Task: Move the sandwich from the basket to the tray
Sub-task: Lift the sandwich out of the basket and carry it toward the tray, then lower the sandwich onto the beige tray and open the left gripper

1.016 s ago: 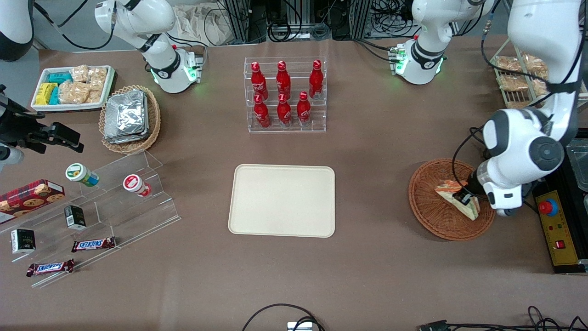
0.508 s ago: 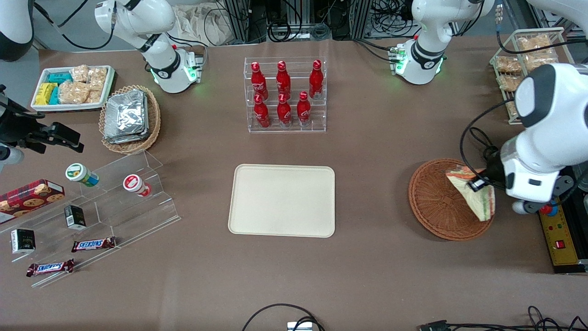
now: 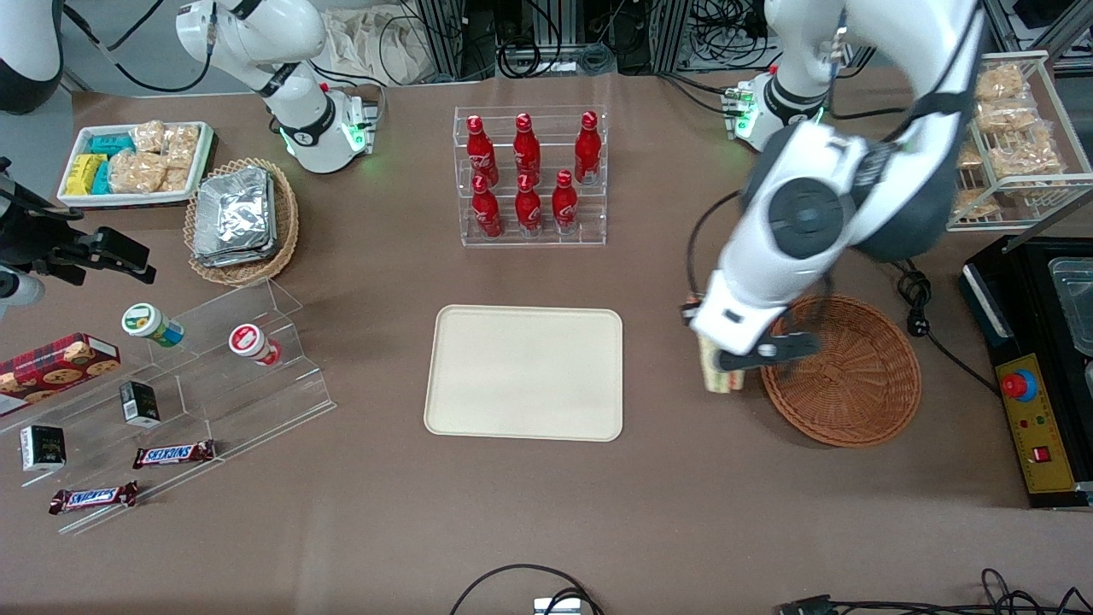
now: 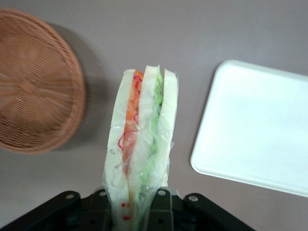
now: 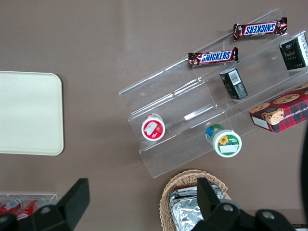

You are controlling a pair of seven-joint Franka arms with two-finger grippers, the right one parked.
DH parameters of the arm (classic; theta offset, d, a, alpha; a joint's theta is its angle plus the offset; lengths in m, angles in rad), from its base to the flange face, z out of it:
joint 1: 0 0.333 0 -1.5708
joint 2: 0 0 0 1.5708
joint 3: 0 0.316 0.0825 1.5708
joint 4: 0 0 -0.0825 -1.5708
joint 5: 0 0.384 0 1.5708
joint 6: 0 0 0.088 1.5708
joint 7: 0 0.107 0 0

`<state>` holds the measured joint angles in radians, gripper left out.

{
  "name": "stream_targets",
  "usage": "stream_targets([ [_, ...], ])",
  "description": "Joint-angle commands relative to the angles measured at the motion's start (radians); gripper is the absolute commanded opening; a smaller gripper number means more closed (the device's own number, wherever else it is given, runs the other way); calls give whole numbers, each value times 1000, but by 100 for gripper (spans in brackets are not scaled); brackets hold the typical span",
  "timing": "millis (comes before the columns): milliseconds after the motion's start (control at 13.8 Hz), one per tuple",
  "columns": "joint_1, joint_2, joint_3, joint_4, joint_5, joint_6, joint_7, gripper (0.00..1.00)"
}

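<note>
The left arm reaches down from its base over the table, elbow bent, its white and grey wrist tilted toward the front camera. Its claw [image 3: 720, 369] hangs above the table, clear of the surface, with both fingers [image 4: 163, 211] pressed against the sides of a wrapped sandwich [image 4: 142, 154], held upright.

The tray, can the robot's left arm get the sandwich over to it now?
Probably yes. The claw holds the sandwich up off the table, between the basket and the tray. Only bare table lies between it and the tray.
</note>
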<state>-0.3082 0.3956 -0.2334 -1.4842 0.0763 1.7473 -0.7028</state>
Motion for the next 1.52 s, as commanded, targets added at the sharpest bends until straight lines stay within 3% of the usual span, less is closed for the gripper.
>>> stream_targets([
  [0, -69, 130, 8, 102, 8, 32, -53, 0],
  [653, -123, 341, -38, 91, 3, 326, -46, 0],
  [1161, -147, 405, -38, 76, 19, 402, -30, 0],
  [1234, -147, 404, -37, 77, 19, 400, -33, 40],
  [1306, -146, 398, -37, 78, 19, 396, -38, 66],
  [1379, -143, 390, -37, 79, 19, 393, -40, 85],
  [1452, -138, 379, -37, 79, 19, 387, -40, 87],
])
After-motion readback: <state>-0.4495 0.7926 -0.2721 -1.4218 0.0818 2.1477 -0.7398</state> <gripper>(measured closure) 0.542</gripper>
